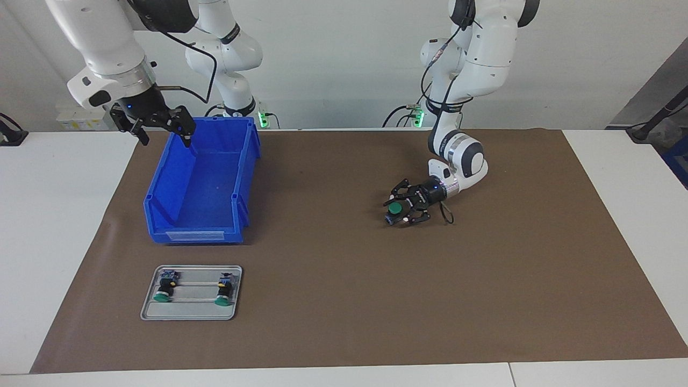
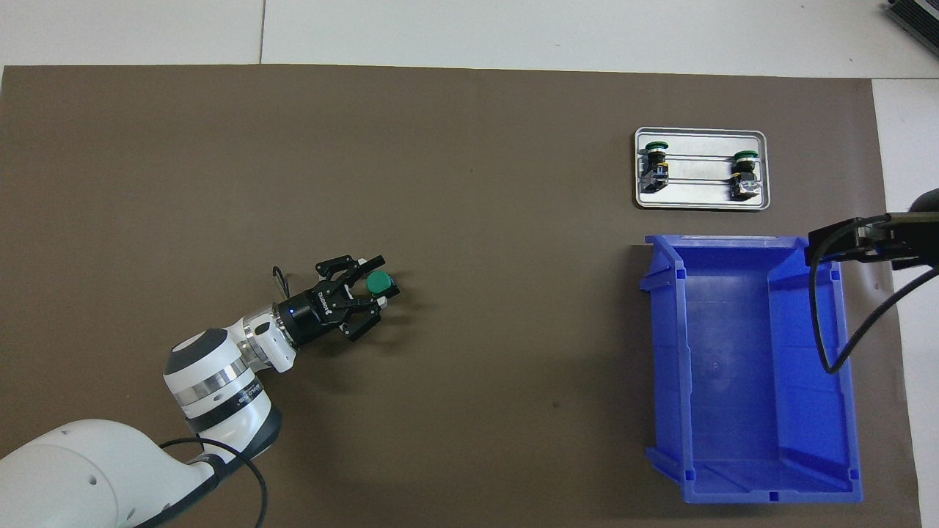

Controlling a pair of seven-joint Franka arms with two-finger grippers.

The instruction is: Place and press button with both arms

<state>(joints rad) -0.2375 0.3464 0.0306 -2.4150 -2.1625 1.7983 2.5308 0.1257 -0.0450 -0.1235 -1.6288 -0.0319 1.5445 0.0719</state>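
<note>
Brown matting (image 1: 333, 301) covers the table and carries every item shown. Toward the left arm's end of it, the left gripper (image 1: 400, 208) lies low over the mat with the button (image 1: 396, 208) between its fingers, green cap upward. Whether those fingers clamp the button or have parted from it cannot be told. The low, nearly horizontal wrist suggests that the button is being stood on the mat on its base end, so that the cap faces upward for pressing. Toward the right arm's end stands a blue bin (image 1: 201, 183), empty as far as can be seen. The right gripper (image 1: 161, 124) hangs above the bin's rim with its fingers spread and nothing between them; that arm waits, presumably for its pressing role. Farther from the robots than the bin lies a metal tray (image 1: 192, 310) holding two more green-capped buttons (image 1: 164, 287), each on its side with the cap pointing away from the robots, well apart from one another. The placing appears nearly complete; the pressing is judged not yet begun.
</note>
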